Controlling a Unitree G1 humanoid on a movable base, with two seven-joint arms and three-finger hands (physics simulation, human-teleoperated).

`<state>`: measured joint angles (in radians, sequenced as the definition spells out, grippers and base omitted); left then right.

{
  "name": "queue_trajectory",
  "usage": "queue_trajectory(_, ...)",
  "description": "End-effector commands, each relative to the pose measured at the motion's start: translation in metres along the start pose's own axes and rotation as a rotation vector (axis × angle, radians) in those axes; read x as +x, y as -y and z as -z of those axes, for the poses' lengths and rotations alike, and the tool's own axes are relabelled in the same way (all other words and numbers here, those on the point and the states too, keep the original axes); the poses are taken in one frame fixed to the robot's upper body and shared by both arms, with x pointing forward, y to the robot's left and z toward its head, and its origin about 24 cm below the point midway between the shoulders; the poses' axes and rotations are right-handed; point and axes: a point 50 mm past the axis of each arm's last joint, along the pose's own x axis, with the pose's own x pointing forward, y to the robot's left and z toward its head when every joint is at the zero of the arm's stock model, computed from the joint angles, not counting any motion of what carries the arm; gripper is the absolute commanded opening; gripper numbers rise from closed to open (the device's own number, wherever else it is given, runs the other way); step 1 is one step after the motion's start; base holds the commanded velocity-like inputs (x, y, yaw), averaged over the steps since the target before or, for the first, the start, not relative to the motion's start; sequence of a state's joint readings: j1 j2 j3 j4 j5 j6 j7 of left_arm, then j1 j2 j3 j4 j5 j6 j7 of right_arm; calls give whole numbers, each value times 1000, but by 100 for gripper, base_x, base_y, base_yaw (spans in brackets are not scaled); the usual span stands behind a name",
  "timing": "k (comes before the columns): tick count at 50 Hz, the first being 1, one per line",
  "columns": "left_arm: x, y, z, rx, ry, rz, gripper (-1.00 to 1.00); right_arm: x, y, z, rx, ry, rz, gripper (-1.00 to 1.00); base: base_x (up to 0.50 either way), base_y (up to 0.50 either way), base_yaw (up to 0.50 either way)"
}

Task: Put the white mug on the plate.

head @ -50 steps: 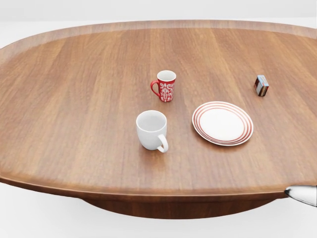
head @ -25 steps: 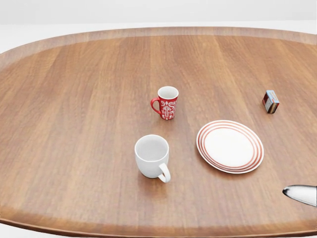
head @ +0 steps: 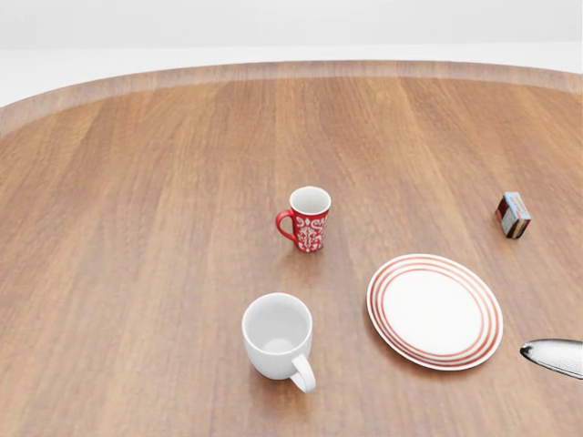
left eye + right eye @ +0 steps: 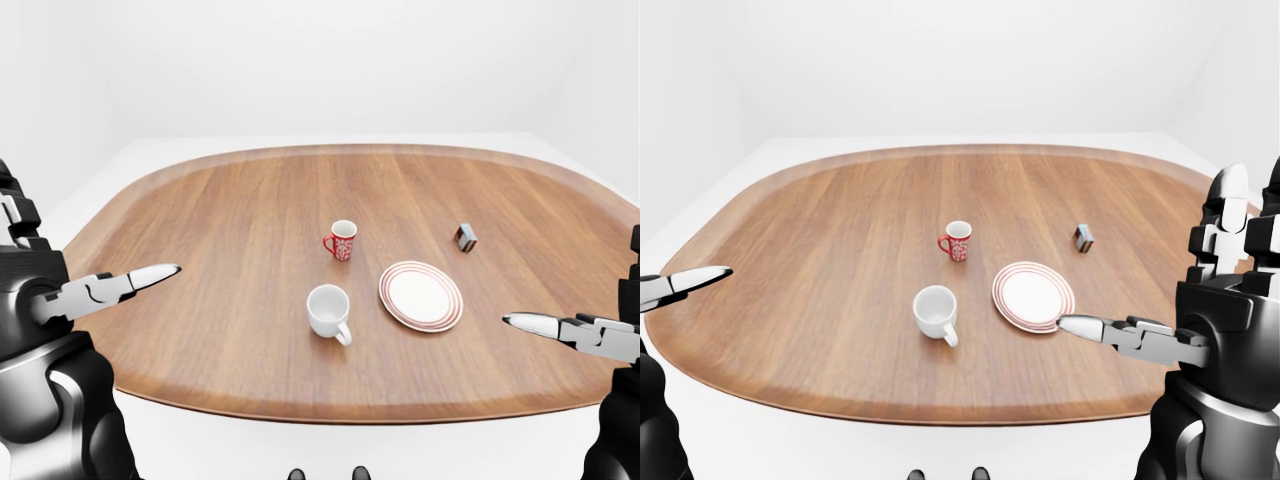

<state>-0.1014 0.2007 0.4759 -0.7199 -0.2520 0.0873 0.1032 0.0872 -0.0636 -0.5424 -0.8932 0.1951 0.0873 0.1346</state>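
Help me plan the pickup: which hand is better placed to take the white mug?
Probably the right hand. The white mug has its handle turned toward the plate, which lies on that side. The left hand hangs open farther off.

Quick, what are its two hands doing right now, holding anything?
Left hand: open, fingers stretched out, holding nothing.
Right hand: open, fingers stretched out, holding nothing; the white mug is untouched.

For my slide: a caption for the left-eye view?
Both hands open, left hand and right hand flank a white mug beside the empty striped plate.
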Motion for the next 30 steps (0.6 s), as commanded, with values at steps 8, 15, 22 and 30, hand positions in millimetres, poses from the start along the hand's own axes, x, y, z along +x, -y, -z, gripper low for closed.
queue_trajectory(8,0,0,1,1,-5,-1,100,0,0,1,2,-4,0,100,24,-3,0)
queue_trajectory(15,-1,0,1,1,-4,-2,100,0,-1,1,2,-8,-2,100,24,-3,0)
queue_trajectory(22,-1,0,1,1,-6,-1,100,-1,-1,2,1,-11,-2,100,24,-3,0)
queue_trajectory(30,-1,0,2,3,-11,-2,100,-2,-3,5,2,-30,-6,100,21,-2,0)
